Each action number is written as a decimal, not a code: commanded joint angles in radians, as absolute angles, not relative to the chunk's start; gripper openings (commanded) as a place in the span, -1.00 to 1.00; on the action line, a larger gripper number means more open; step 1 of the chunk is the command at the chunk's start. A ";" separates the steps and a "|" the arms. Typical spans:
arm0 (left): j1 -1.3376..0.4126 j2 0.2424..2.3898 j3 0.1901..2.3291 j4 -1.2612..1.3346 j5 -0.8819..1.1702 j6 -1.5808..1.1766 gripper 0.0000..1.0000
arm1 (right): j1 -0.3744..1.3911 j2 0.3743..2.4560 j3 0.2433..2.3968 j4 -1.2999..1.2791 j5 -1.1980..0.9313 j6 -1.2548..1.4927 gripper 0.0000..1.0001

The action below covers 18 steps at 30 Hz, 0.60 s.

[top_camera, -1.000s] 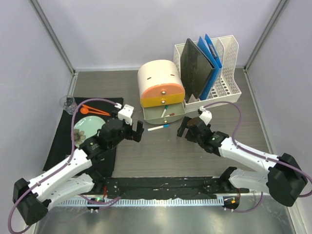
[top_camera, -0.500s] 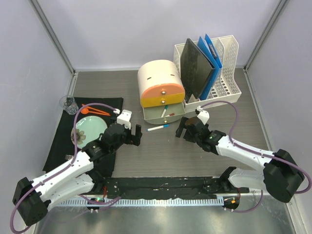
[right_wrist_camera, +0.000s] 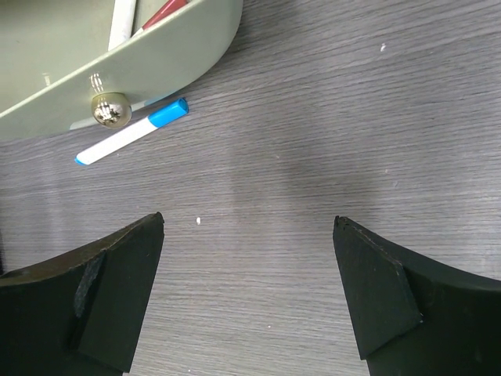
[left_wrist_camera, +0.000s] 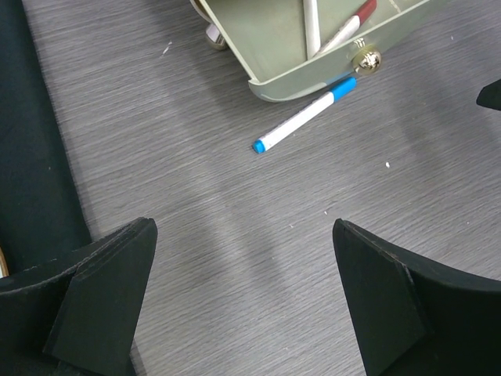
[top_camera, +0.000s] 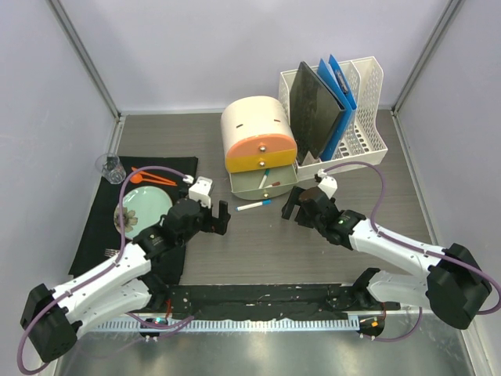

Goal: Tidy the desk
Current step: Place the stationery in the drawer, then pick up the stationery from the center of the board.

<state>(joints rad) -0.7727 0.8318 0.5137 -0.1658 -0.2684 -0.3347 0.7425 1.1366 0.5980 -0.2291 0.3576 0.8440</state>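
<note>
Nearest you, the left tool [left_wrist_camera: 241,235] and right tool [right_wrist_camera: 249,223] both hang with fingers spread wide and nothing between them. They sit above the bare bench [top_camera: 258,251], which spans the area under both tools' fingers. Just beyond them lies a blue-capped pen [left_wrist_camera: 301,124], one end tucked beside the open drawer [top_camera: 262,182]. If you send both tools in, they may collide. A shallow pinch could roll the pen under the drawer front.
</note>
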 commanded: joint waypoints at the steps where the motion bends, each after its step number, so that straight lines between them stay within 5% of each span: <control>1: -0.770 0.848 0.508 -0.095 -0.245 -0.321 0.99 | 0.745 1.124 0.611 -0.173 0.359 0.831 0.89; 18: -0.772 0.845 0.505 -0.112 -0.402 -0.428 0.99 | 0.746 1.123 0.603 -0.178 0.367 0.831 0.89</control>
